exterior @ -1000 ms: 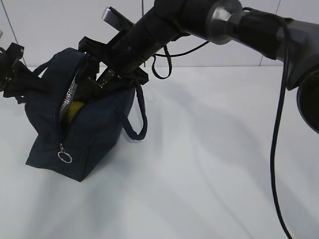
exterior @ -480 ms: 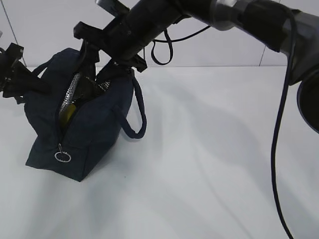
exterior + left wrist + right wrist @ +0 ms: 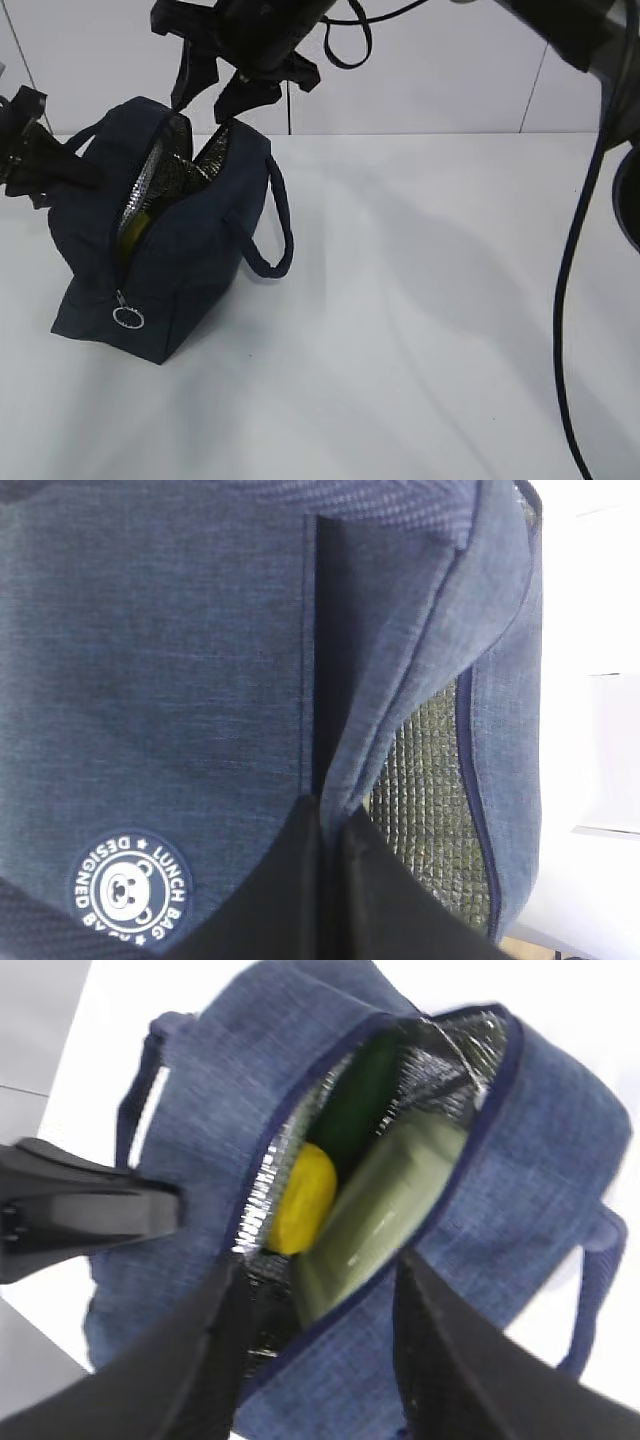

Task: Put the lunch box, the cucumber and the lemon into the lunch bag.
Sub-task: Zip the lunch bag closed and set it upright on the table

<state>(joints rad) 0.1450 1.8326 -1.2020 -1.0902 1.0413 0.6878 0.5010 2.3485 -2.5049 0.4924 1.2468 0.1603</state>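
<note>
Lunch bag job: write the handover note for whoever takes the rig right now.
Left gripper: jaws shut on the lunch bag's side fabric, holding the mouth open.
Right gripper: jaws open and empty, hanging above the bag's mouth.
Inside the bag, by the right wrist view: lunch box standing on edge, lemon beside it, cucumber behind the lemon.
Done: all three things are in the bag.
Left: clear the right arm away and let go of the fabric. The zipper is open, its ring pull at the near end.
</note>
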